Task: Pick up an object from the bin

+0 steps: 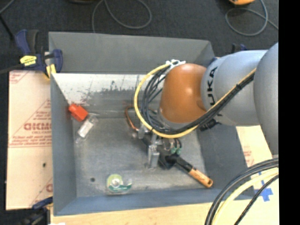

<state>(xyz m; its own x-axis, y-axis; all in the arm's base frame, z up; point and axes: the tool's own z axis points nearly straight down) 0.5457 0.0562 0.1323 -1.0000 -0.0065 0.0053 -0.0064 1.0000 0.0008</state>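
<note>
Gripper (153, 157) hangs low over the floor of the grey metal bin (65, 172), a little right of the middle. It sits under the arm's rounded orange wrist cover (180, 95) and a loop of yellow and black cables (140, 102). From my feed I cannot tell whether it is released or clenched.

Nearest to it is the slim tool with a black head and a tan handle (187, 168). The tool's head lies just beside the gripper on its right, and the handle slants away toward the front right corner. I cannot tell whether they are touching.

Well apart, by the left wall, I see a small orange block (77, 111) with a clear plastic piece (85, 128) just beside it. A round green-and-clear roll (116, 183) lies near the front wall, left of the gripper.
</note>
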